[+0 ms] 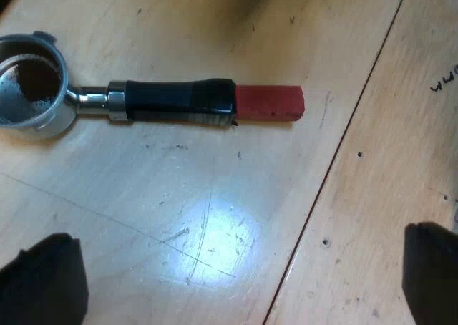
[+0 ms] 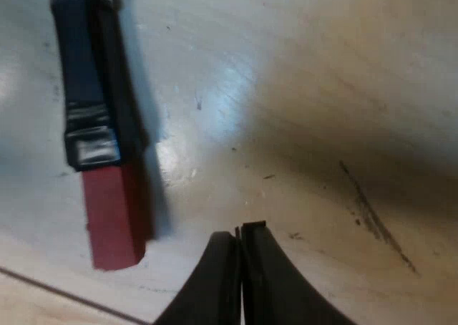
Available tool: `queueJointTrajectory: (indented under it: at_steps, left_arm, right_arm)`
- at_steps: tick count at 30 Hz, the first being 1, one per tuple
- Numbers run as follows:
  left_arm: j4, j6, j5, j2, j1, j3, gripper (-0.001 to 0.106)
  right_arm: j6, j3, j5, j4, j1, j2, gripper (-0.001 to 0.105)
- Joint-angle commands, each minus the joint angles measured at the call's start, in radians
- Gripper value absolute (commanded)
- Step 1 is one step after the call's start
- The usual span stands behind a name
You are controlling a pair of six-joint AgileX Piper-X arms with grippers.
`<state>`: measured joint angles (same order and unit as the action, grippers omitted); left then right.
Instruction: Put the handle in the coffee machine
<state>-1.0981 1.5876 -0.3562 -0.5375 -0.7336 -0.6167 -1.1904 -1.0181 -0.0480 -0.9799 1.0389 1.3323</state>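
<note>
Item: the metal holder lies flat on a pale wooden table, loose, with its round basket opening upward. Dark coffee grounds cover part of the basket floor. The dark handle runs straight out from the basket and ends in the red end, which rests on the table surface. A dark seam between two boards passes just beyond the red end.

Left gripper: its two black fingers are spread wide apart, with nothing held. It hangs over bare table, clear of the holder, and the handle lies crosswise beyond the gap between the fingers.

Right gripper: its fingers are pressed together, tips meeting, with nothing gripped. The tips sit near the red end without touching it, and a strip of bare table separates them. Whether the tips touch the table cannot be determined. From this side the dark handle runs away from the red end. A dark streak marks the wood near the right gripper.
</note>
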Motion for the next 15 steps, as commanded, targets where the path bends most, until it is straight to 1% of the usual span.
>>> queueJointTrajectory:
  at_steps: [1, 7, 12, 15]
  left_arm:
    - [-0.002, 0.030, -0.001, 0.004, -0.005, 0.010, 0.091]
    - [-0.003, 0.039, -0.001, 0.004, -0.005, 0.049, 0.091]
    - [-0.003, 0.054, -0.001, 0.004, -0.005, 0.056, 0.091]
    - [-0.003, 0.053, -0.001, 0.004, -0.005, 0.056, 0.091]
  right_arm:
    - [0.004, -0.003, 0.010, 0.034, 0.002, 0.101, 0.000]
    - [0.004, -0.003, 0.018, 0.088, 0.002, 0.182, 0.000]
    - [0.004, -0.003, 0.071, 0.132, 0.002, 0.238, 0.000]
    - [0.004, -0.003, 0.135, 0.179, 0.002, 0.264, 0.000]
